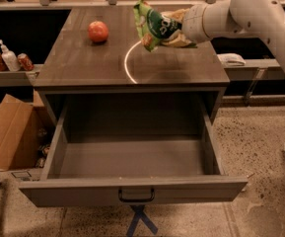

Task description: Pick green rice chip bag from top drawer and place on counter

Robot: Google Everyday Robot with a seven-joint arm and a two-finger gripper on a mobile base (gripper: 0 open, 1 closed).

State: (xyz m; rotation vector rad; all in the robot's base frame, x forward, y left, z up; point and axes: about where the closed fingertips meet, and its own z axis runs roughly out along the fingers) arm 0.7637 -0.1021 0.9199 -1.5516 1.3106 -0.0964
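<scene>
Hangs above the table [181,68], back right: gripper [177,27], reaching in from the right, jaws opening to let go of the bag [156,24]. Lies back left on the table, well apart from the bag: apple [98,31]. Curves across the tabletop below the bag, toward the front edge: arc [126,63]. Stands pulled out before the table, under its front edge: drawer [132,191]. Sits on the floor left of the drawer: box [9,132]. Stand on a shelf left of the table, behind the box: bottle [8,58] between cans [24,61].
</scene>
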